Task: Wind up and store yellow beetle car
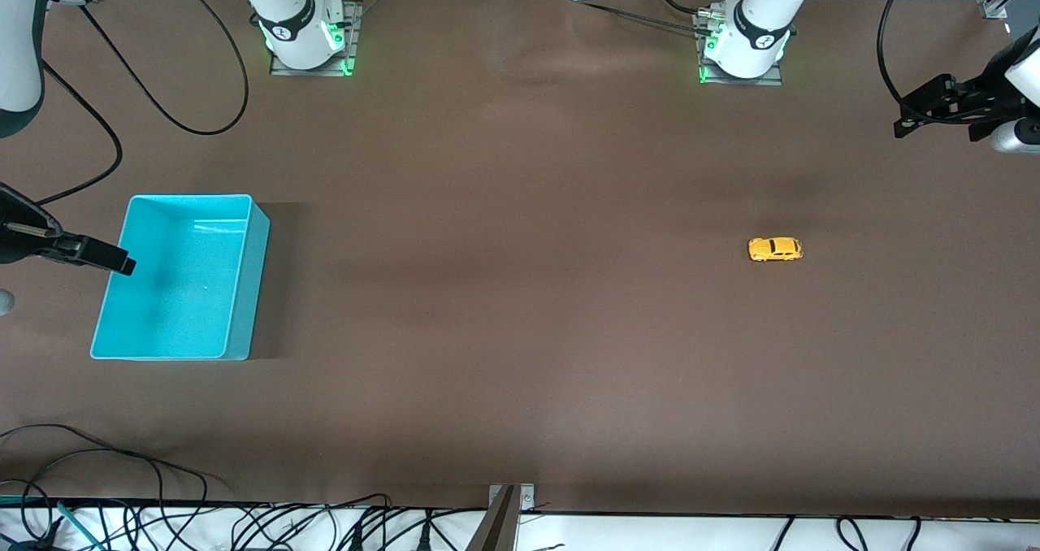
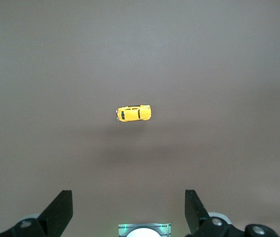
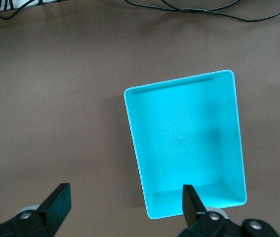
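left gripper [image 2: 129, 210]: raised, fingers spread apart | right gripper [image 3: 125, 207]: raised, fingers spread apart

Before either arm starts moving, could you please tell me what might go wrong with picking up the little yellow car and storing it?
The tiny yellow-orange toy car is small against the open left gripper, so a slightly off grasp might nudge it rolling on the brown table. The open-topped cyan plastic bin sits at the right arm's end, so the carry or handover is long. The right gripper over the bin may obstruct the drop.
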### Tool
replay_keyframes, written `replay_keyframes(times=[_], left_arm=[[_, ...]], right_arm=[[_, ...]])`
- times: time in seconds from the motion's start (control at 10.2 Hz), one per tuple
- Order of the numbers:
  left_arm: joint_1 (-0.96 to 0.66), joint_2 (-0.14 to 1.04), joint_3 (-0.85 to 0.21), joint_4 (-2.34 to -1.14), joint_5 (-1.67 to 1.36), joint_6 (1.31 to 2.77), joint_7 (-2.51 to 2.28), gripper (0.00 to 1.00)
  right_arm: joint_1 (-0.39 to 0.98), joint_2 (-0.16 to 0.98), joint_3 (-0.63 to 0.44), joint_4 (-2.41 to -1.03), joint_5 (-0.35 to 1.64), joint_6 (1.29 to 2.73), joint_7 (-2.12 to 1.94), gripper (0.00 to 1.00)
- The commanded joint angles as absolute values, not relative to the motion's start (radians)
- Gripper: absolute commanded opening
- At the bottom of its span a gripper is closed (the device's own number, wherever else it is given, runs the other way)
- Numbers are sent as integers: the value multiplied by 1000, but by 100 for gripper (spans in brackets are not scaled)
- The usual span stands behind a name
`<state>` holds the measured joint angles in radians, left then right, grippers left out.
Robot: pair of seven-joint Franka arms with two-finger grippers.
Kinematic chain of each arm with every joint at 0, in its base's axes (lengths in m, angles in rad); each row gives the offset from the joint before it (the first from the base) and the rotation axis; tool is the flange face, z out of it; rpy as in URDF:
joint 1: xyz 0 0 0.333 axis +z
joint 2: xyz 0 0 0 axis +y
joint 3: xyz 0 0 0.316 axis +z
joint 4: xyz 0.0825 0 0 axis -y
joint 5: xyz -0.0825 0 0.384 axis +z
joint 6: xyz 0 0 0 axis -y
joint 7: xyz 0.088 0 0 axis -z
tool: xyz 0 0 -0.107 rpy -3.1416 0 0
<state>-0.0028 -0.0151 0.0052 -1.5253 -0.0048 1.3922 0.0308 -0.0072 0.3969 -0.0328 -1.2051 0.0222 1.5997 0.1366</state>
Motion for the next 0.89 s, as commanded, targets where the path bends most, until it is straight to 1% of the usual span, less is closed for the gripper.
replay_keyframes(times=[0.0,0.79], left_arm=[[15,1,3,-1538,-21,1393,34,100],[17,74,9,-1559,-20,1430,32,100]], right_arm=[[-3,380,-26,-1215,18,1612,130,100],[-2,380,-28,-1213,18,1629,130,100]])
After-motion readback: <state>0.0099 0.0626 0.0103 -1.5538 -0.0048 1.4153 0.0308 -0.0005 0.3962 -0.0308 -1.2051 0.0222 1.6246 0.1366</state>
